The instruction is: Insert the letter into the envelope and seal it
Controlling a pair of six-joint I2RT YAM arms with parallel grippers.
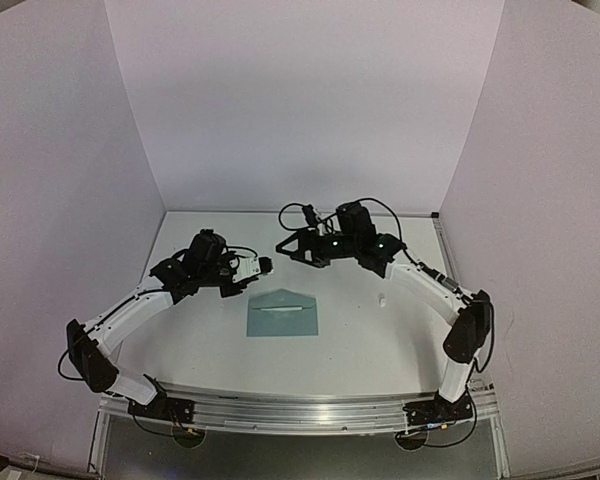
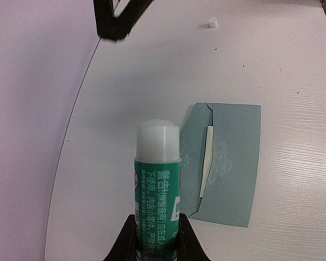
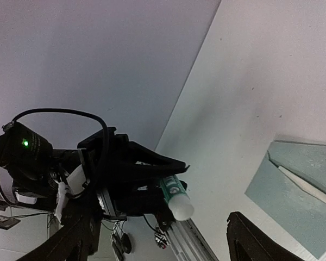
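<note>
**Top and wrist views.** Your left gripper (image 2: 157, 235) is clamping the lower body of a green-labelled glue stick with an uncapped white tip (image 2: 157, 179). It is holding the stick roughly level above the white table (image 1: 360, 345). The tip is pointing toward the right arm and hanging just beyond the far-left corner of the teal rectangular paper envelope (image 1: 283, 316), without touching it.

The envelope is lying flat near the middle of the table, between your two arms. Its flap (image 2: 194, 157) is lying unfolded and pointing toward the back wall. The pale paper letter (image 2: 207, 155) is showing only as a narrow strip along the envelope's mouth — the rest is lying hidden inside the pocket.

Your right gripper (image 1: 286, 246) is hovering past the envelope's far edge, facing the left gripper, with its fingers spread apart and holding nothing. In the right wrist view its two black fingers (image 3: 70, 242) are framing the glue stick and the left gripper.

A small white cylindrical cap (image 1: 382, 298) is sitting on the table to the right of the envelope — well apart from it.
</note>
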